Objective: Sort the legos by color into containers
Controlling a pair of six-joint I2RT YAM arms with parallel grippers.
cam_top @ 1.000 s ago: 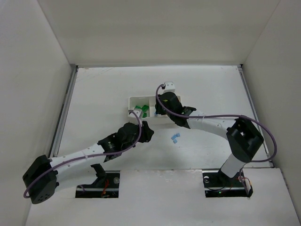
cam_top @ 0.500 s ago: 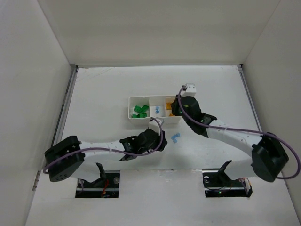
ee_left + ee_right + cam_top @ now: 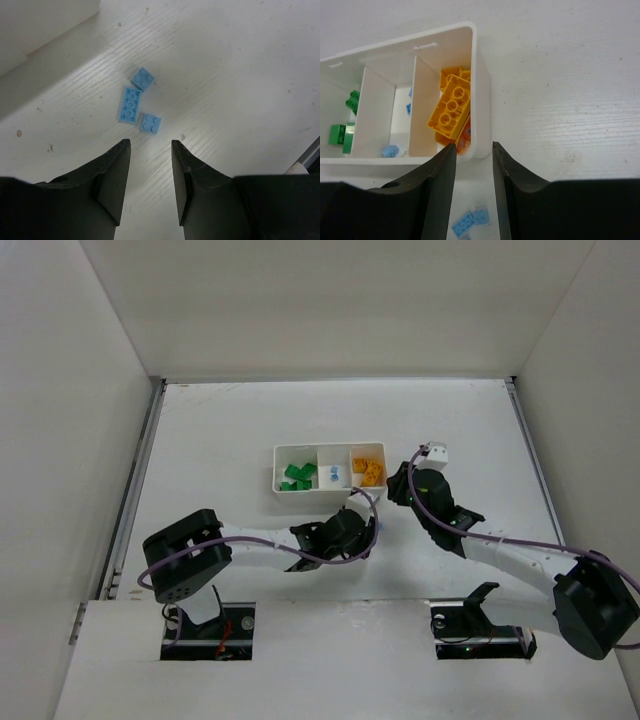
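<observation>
The white three-compartment tray point(image 3: 330, 447) holds green legos point(image 3: 297, 476) on the left, light blue legos point(image 3: 333, 474) in the middle and yellow-orange legos point(image 3: 369, 473) on the right. My left gripper point(image 3: 150, 150) is open and empty, hovering just short of three loose light blue legos point(image 3: 131, 104) on the table. My right gripper point(image 3: 473, 147) is open and empty above the tray's near right corner point(image 3: 481, 100), beside the yellow-orange legos point(image 3: 451, 107). The loose blue legos point(image 3: 470, 222) also show below the right fingers.
White walls enclose the table on three sides. In the top view both arms reach in from the near edge, the left gripper point(image 3: 362, 530) in front of the tray and the right gripper point(image 3: 402, 486) at the tray's right end.
My left gripper has swung right from the tray's green end to the loose blue legos. My right gripper has moved from over the tray to its right end.
</observation>
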